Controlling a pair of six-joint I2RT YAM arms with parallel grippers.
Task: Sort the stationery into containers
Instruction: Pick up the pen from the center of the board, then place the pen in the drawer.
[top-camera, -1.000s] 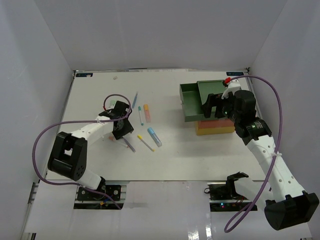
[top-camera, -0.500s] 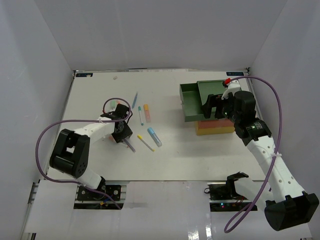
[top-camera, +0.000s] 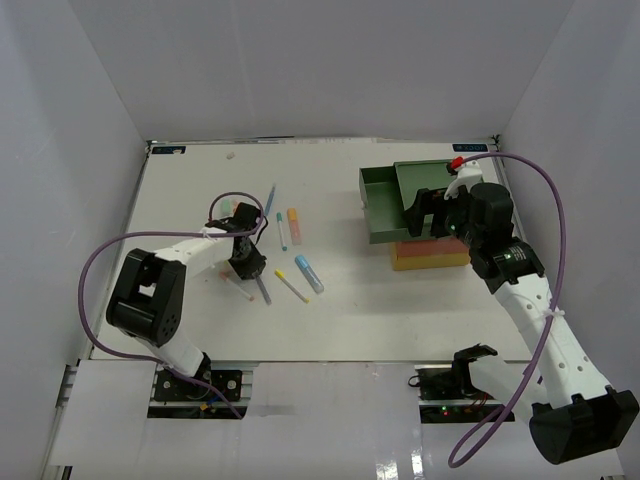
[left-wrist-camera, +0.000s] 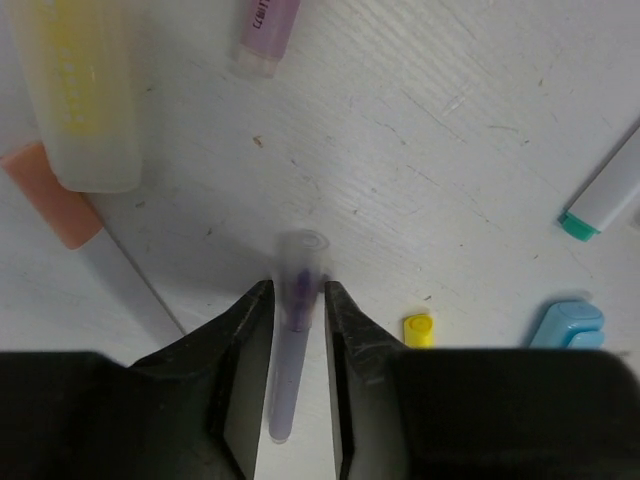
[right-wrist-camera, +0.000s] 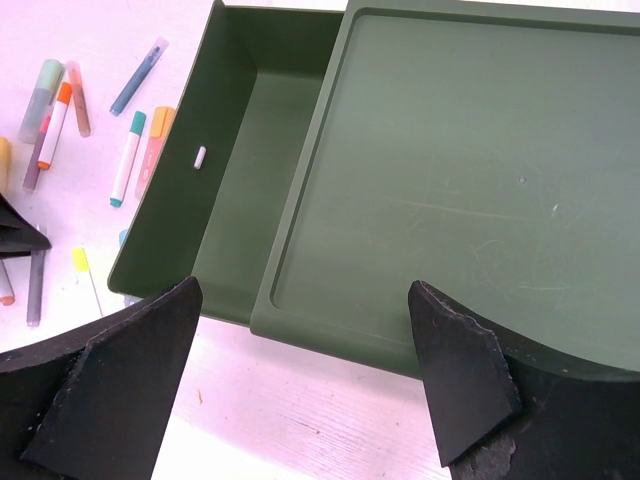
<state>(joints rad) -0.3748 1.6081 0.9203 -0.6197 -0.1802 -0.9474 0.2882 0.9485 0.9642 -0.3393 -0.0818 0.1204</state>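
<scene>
My left gripper is down at the table, and its jaws press both sides of a purple pen lying on the surface. More stationery lies around it: a yellow pen, a blue marker, a teal pen and an orange highlighter. The containers stand at the right as a stack, green top over red-orange and yellow. The green drawer is pulled out to the left. Over it hovers my right gripper, open and holding nothing.
The green drawer is empty. In the left wrist view a yellow highlighter, an orange stick and a purple marker lie just beyond the fingers. White walls enclose the table on three sides.
My left gripper has shifted slightly toward the near side and its jaws have narrowed onto the purple pen. The right arm has not moved.
</scene>
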